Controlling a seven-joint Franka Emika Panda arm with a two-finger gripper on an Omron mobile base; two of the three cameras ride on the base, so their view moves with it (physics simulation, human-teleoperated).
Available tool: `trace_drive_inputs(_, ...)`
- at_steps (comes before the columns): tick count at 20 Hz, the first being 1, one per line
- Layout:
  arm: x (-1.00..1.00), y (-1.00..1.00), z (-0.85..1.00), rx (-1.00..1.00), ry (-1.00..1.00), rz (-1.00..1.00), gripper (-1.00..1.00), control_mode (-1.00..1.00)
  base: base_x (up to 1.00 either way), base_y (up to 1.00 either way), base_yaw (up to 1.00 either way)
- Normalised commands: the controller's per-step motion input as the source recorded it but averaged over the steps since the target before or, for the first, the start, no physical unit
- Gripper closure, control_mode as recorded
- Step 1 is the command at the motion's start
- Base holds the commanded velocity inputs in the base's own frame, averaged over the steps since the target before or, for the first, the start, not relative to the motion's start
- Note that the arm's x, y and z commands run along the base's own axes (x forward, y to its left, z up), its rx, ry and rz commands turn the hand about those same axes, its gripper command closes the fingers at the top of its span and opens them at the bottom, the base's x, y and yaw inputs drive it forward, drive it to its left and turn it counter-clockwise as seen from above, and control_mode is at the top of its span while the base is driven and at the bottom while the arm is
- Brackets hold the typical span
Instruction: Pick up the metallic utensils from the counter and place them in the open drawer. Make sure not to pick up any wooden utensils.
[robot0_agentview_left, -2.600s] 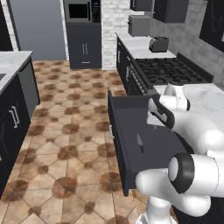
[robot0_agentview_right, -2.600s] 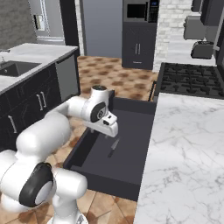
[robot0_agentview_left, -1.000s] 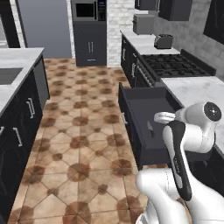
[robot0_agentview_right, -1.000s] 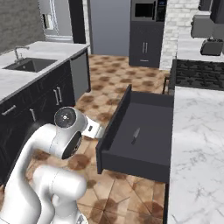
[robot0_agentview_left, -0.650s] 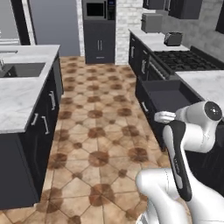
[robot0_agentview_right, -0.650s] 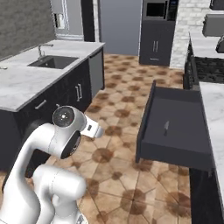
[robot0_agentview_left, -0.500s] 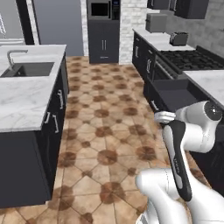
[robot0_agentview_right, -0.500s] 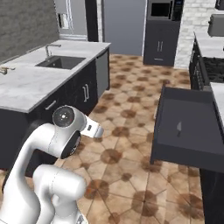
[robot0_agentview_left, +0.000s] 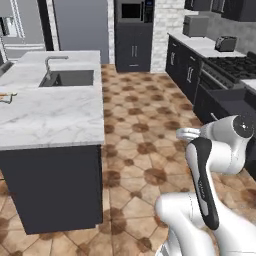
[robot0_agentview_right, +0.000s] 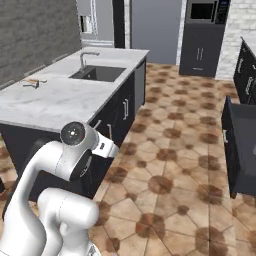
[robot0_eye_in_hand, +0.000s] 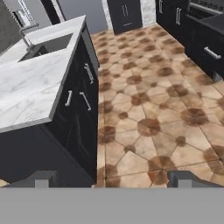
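At 9 to 10 o'clock in the left base view, the marble island surface (robot0_agentview_left: 55, 112) spans the frame's left half; sink (robot0_agentview_left: 67, 78) and faucet (robot0_agentview_left: 52, 61) sit at its far end. At the far left edge of that surface, small tan utensils (robot0_agentview_left: 6, 96) lie on the marble; too small to tell wood from metal or to count them. Right base view: the same cluster (robot0_agentview_right: 31, 82) sits at 10 o'clock on the surface, near its left edge, well apart from the sink.

Open drawer (robot0_agentview_right: 242, 145): 3 o'clock in the right base view, pulled out from the dark cabinets, cut by the frame edge. Its inside is dark; contents not readable. In the left base view a dark drawer edge (robot0_agentview_left: 231, 102) shows at 3 o'clock behind the arm's elbow.

Arm: folded close to the base, well apart from both surface and drawer, over the tiled floor (robot0_agentview_left: 142, 150).

Hand (robot0_eye_in_hand: 113, 179): the two fingertips (robot0_eye_in_hand: 41, 178) stand at the bottom of the hand view, far apart, one near each lower corner. Jaws wide, nothing between them. Hand view looks along the island's dark cabinet fronts (robot0_eye_in_hand: 78, 105) at 9 o'clock and the floor at 1 to 5 o'clock.

Toaster (robot0_agentview_left: 226, 43) on the far counter at 2 o'clock, left base view.
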Motion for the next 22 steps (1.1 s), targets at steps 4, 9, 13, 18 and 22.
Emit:
trace_drive_inputs(4,0.0,0.0,0.0,0.0,0.0,0.0,-1.0,1.0,-0.23,1.0,-0.01)
trace_drive_inputs(9,0.0,0.0,0.0,0.0,0.0,0.0,-1.0,1.0,-0.1,1.0,-0.03)
trace_drive_inputs(13,0.0,0.0,0.0,0.0,0.0,0.0,-1.0,1.0,-0.04,1.0,-0.06)
trace_drive_inputs(18,0.0,0.0,0.0,0.0,0.0,0.0,-1.0,1.0,0.06,1.0,-0.13)
trace_drive_inputs(22,0.0,0.0,0.0,0.0,0.0,0.0,-1.0,1.0,0.04,1.0,-0.18)
